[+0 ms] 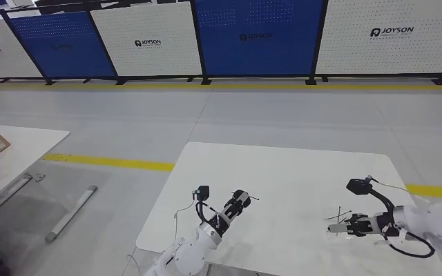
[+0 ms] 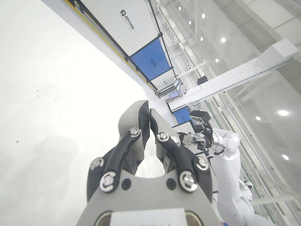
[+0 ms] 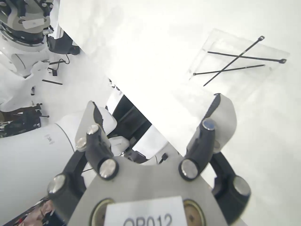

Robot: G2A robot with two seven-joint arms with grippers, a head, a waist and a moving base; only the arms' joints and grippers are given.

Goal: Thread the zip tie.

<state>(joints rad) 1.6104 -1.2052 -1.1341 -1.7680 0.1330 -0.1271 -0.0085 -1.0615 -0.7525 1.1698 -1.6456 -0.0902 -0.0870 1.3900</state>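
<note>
Black zip ties (image 3: pixel 239 56) lie crossed on a clear sheet (image 3: pixel 223 43) near the table's (image 1: pixel 290 172) right near corner. They are probably light, springy and slippery, best pinched mid-strap. The right gripper (image 3: pixel 155 99) gapes beside them; the left gripper (image 2: pixel 149 115) has its fingers pressed together.

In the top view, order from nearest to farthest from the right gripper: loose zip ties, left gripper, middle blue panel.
1. Loose zip ties, just beside the right gripper.
2. Left gripper, across the table.
3. Middle blue panel, far behind the table.
</note>
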